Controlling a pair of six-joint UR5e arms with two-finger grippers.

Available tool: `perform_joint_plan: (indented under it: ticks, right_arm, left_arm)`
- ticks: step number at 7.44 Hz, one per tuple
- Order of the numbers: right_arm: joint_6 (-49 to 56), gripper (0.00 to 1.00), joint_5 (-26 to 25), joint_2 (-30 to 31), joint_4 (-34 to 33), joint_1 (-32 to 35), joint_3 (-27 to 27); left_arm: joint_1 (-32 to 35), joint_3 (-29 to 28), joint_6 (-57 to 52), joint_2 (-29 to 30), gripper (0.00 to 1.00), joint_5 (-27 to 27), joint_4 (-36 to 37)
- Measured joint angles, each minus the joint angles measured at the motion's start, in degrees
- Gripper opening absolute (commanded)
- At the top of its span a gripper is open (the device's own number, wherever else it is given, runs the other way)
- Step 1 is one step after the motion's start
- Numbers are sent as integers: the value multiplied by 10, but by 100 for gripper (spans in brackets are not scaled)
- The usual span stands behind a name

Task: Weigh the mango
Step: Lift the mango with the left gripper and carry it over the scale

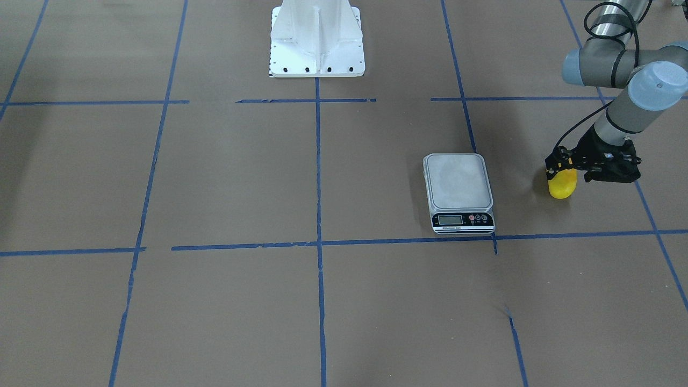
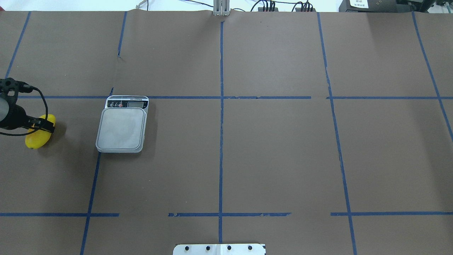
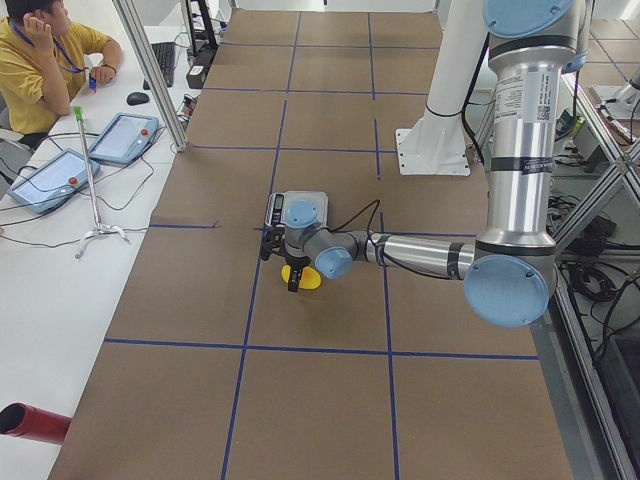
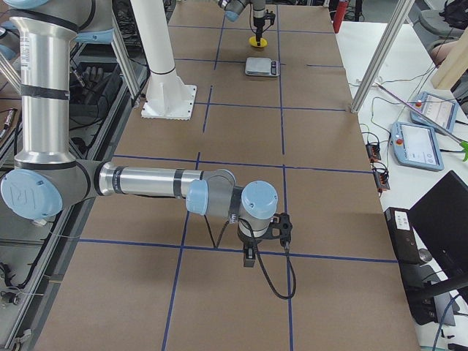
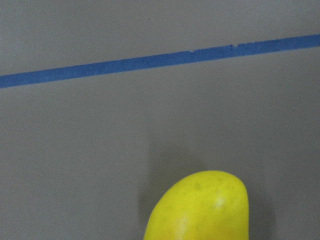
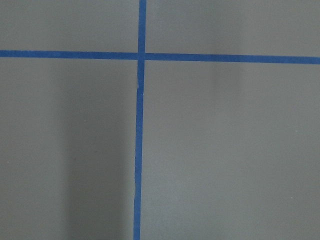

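Yellow shows between the jaws of the left gripper (image 1: 559, 171), which are still wide open around one end of the mango (image 1: 563, 185). The fruit sits low at the table, near the scale (image 1: 458, 183), likely for carrying onto its platform. Whether the jaws of the right gripper (image 4: 263, 238) are open or closed, I cannot tell.

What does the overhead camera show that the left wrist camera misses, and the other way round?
Only the overhead view shows the scale, its platform bare, and the left gripper at the mango. Only the left wrist view shows the mango's rounded end close up: glossy yellow skin with faint specks. Both show the mango, the brown table and blue tape lines.
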State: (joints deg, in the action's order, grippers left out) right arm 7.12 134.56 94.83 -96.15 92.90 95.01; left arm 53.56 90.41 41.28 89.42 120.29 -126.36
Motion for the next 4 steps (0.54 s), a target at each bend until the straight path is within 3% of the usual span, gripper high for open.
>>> perform_joint_plan:
  ticks: [2, 4]
  right_arm:
    - [0, 100, 0, 0, 0, 0, 0]
    - [0, 100, 0, 0, 0, 0, 0]
  left_arm:
    - [2, 42, 37, -3, 0, 6, 3]
    - [4, 105, 161, 17, 0, 20, 31]
